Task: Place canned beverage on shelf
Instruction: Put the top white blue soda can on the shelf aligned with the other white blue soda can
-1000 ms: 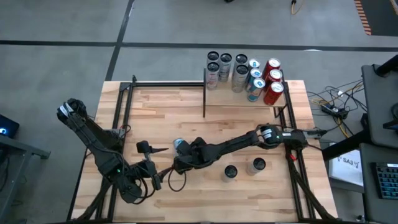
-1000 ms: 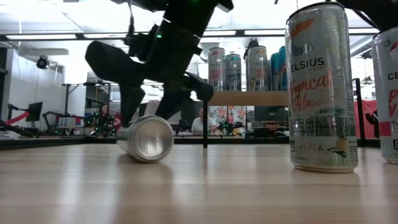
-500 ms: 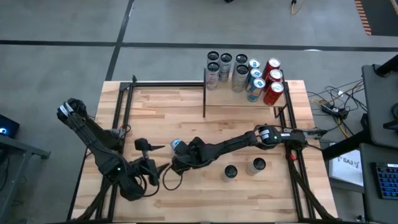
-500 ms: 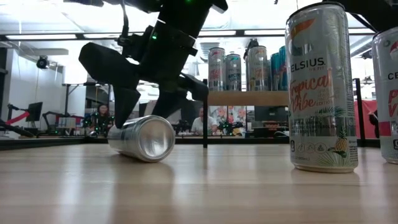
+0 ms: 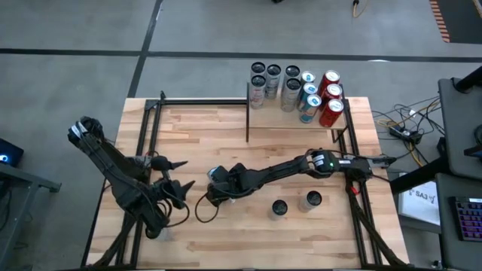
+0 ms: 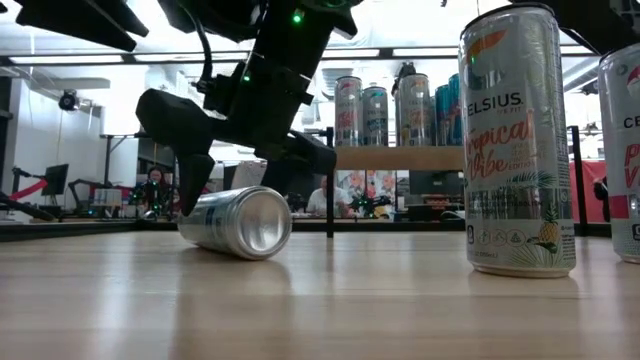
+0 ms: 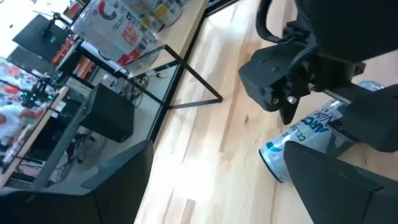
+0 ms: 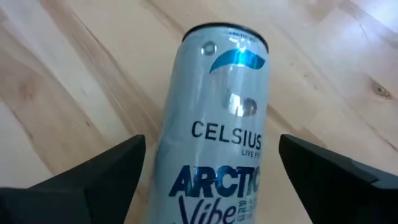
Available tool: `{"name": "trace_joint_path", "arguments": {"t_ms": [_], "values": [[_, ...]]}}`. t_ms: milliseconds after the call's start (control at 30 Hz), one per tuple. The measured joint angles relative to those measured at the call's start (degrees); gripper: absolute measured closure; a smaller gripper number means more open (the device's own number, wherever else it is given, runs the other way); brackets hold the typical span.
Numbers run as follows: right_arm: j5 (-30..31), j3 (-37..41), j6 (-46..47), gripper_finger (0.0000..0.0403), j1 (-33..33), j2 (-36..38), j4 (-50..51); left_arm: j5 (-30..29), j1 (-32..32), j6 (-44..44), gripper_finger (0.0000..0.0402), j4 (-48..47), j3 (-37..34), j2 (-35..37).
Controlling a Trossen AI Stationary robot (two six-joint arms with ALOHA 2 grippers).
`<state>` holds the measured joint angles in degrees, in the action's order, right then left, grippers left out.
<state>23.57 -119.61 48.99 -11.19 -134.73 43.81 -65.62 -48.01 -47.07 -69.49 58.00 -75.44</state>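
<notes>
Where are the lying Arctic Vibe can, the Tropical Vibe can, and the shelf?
Arctic Vibe can (image 8: 217, 124): right wrist view, its side.
Tropical Vibe can (image 6: 515, 140): low view, its label.
Shelf (image 5: 282, 124): high view, bare board.

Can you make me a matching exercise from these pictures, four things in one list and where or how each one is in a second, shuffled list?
Things:
1. Pale blue can
2. Tropical can
3. Red cans
4. Right gripper

States:
A. standing upright on the tabletop
B. open, a finger on each side of a can
C. lying on its side on the tabletop
D. standing on the shelf at the far right corner

Pairs: 1-C, 2-A, 3-D, 4-B
</notes>
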Motion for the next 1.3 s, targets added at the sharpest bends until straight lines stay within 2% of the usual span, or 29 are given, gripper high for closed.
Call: {"name": "trace_joint_path", "arguments": {"t_ms": [100,300,433,533,700,867,1100,1300], "values": [[-0.3,0.0,0.0,0.0043,0.2,-0.6,0.0,0.0,-0.2,-0.9,0.0057,0.1,-1.1,1.2],[-7.4,0.0,-7.0,0.0044,0.7,-2.4,0.6,-0.1,-0.7,-3.1,0.0057,0.4,-2.6,2.2],[-8.8,-0.1,-8.5,0.0051,0.8,-3.0,1.3,-1.3,-0.7,-3.6,0.0057,1.6,-3.0,2.1],[-8.6,-0.1,-8.6,0.0079,0.9,-3.1,1.6,-1.4,-0.8,-3.5,0.0057,2.7,-3.1,2.0],[-8.3,-0.1,-10.1,0.0166,1.0,-2.0,2.6,-1.5,-1.0,0.1,0.0057,4.4,-2.1,2.3],[-4.0,0.2,-14.3,0.0167,0.1,0.9,5.6,-2.7,-1.0,7.4,0.0057,8.4,0.6,2.9],[3.0,0.1,-18.6,0.0167,-1.6,11.5,9.7,-4.9,-1.3,18.8,0.0057,15.9,1.5,5.8],[14.8,1.9,-22.8,0.0167,-4.8,22.2,10.5,3.2,-1.1,37.7,0.0057,30.6,1.5,8.9]]}}
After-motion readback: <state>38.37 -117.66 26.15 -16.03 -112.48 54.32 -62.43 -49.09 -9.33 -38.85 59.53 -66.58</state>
